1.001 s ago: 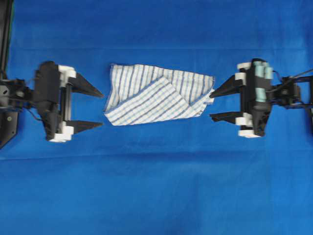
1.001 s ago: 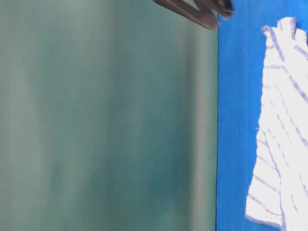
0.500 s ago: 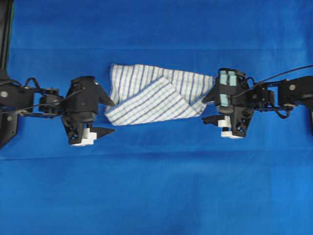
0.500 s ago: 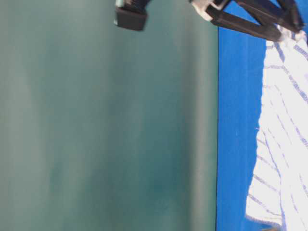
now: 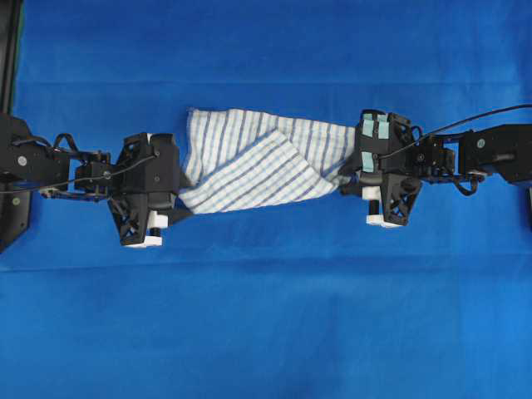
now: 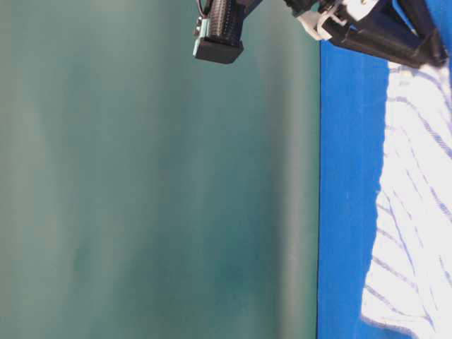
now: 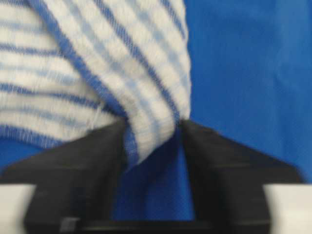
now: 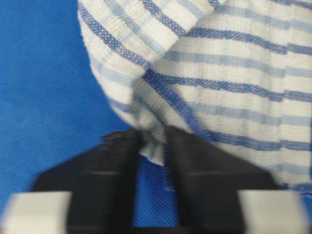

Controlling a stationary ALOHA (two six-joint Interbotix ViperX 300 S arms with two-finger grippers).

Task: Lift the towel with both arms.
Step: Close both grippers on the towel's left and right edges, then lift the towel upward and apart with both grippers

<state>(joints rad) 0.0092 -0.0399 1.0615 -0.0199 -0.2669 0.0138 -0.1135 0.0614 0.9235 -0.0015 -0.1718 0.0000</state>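
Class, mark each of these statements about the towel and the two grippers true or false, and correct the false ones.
1. The towel is white with blue stripes. True.
2. The left gripper has towel fabric pinched between its fingers. True.
3. The right gripper hangs open, clear of the towel. False: it is closed on a bunched edge of the towel.
4. The towel lies on a red cloth. False: the table cover is blue.
5. Both grippers are at the same end of the towel. False: they are at opposite ends.

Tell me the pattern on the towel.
The towel is white with blue stripes and checks, clearest in the right wrist view.
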